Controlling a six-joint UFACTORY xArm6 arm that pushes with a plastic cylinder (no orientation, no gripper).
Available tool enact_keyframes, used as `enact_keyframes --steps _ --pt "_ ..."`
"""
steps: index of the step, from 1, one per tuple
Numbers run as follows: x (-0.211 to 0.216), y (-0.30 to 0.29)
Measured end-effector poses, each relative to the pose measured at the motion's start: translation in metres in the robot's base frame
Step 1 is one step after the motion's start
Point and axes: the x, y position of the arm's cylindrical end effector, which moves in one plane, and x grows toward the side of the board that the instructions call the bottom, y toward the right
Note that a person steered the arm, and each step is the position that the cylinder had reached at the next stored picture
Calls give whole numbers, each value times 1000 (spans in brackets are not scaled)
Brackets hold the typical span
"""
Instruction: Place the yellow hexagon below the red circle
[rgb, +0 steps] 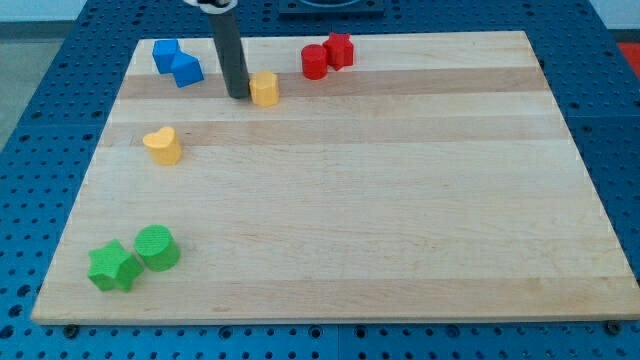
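Observation:
The yellow hexagon (265, 88) lies near the top of the wooden board (400, 200), left of the red circle (314, 61). The red circle touches a second red block (339, 49) on its right. My tip (237, 95) touches the hexagon's left side. The rod rises from there toward the view's top.
Two blue blocks (176, 61) sit at the board's top left, left of my rod. A yellow heart (162, 145) lies lower left of the hexagon. A green star (112, 266) and a green circle (157, 247) sit at the bottom left corner.

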Motion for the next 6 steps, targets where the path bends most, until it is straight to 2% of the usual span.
enact_keyframes --steps 6 --pt "10 57"
